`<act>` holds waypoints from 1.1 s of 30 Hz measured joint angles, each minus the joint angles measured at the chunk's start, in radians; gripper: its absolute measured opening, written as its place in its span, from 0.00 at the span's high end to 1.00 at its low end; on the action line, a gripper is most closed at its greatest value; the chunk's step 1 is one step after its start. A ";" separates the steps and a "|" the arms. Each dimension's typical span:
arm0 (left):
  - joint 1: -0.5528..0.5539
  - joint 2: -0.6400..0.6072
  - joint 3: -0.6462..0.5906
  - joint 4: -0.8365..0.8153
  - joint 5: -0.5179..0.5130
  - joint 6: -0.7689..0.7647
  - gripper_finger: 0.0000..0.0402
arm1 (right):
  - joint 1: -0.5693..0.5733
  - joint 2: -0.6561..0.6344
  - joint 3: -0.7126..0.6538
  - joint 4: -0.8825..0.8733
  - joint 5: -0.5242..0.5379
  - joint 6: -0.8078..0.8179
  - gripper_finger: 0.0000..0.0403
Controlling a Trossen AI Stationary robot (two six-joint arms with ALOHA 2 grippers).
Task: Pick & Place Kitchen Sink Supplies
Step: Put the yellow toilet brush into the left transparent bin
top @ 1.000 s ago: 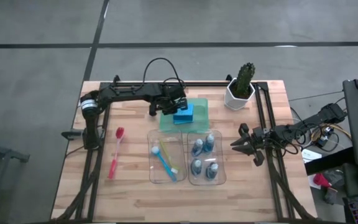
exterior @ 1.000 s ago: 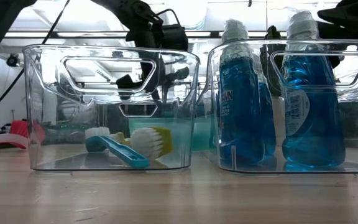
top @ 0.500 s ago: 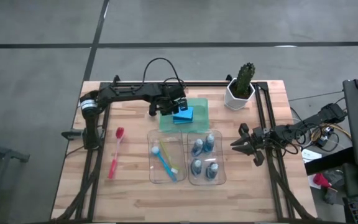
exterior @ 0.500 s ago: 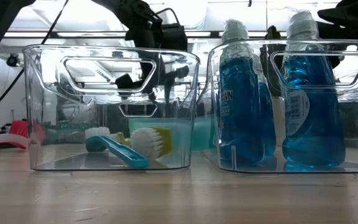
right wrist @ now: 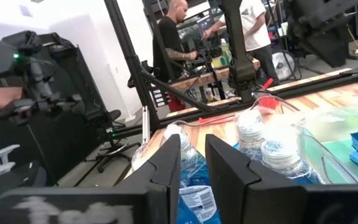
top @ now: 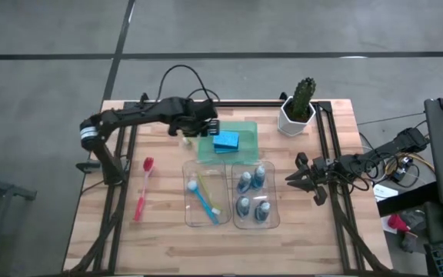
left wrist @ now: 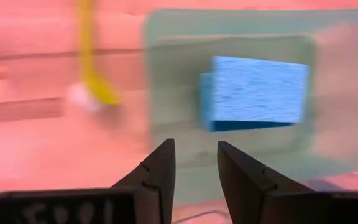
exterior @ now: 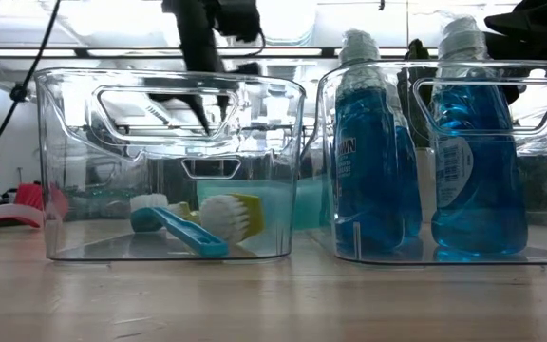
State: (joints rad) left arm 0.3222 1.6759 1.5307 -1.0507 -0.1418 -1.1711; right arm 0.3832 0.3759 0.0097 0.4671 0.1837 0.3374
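Note:
Two blue sponges [top: 226, 141] lie stacked on the green tray [top: 246, 131] at the table's far middle; the left wrist view shows the sponges [left wrist: 253, 90] flat on the tray. My left gripper [top: 201, 132] hangs above the tray's left edge, pointing steeply down, open and empty [left wrist: 194, 168]. A yellow-green brush [left wrist: 87, 68] lies on the table beside the tray's left edge. A red-pink brush [top: 143, 188] lies on the table at the left. My right gripper [top: 298, 177] waits at the right, level, open and empty [right wrist: 194, 158].
Two clear bins stand at the table's middle: the left bin [top: 204, 219] holds a blue brush and a yellow-green brush, the right bin [top: 274, 219] several bottles of blue liquid [exterior: 373, 161]. A cactus in a white pot [top: 297, 111] stands at the far right. People stand behind the table [right wrist: 176, 37].
My left gripper has risen from just over the sponges and gone toward the table's left edge, rolling a little. The sponges stay stacked on the green tray.

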 joint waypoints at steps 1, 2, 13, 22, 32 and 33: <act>0.000 -0.014 0.000 -0.036 -0.019 -0.002 0.72 | 0.000 0.000 0.000 0.000 0.000 0.000 0.83; 0.004 -0.028 0.000 -0.071 -0.032 -0.003 0.72 | 0.000 0.000 0.000 0.000 0.000 0.000 0.83; 0.203 -0.041 -0.094 -0.118 -0.065 0.071 0.72 | 0.000 0.000 0.000 0.000 0.000 0.000 0.79; 0.350 -0.041 -0.331 0.273 0.153 0.204 0.72 | 0.000 0.000 0.000 0.000 0.000 0.000 0.80; 0.381 -0.032 -0.501 0.486 0.148 0.337 0.72 | 0.000 0.000 0.000 0.000 0.000 0.000 0.83; 0.381 -0.031 -0.511 0.511 0.149 0.351 0.72 | 0.000 0.000 0.000 0.000 0.000 0.000 0.82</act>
State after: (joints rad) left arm 0.7033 1.6450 1.0200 -0.5394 0.0070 -0.8200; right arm 0.3836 0.3759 0.0097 0.4670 0.1837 0.3370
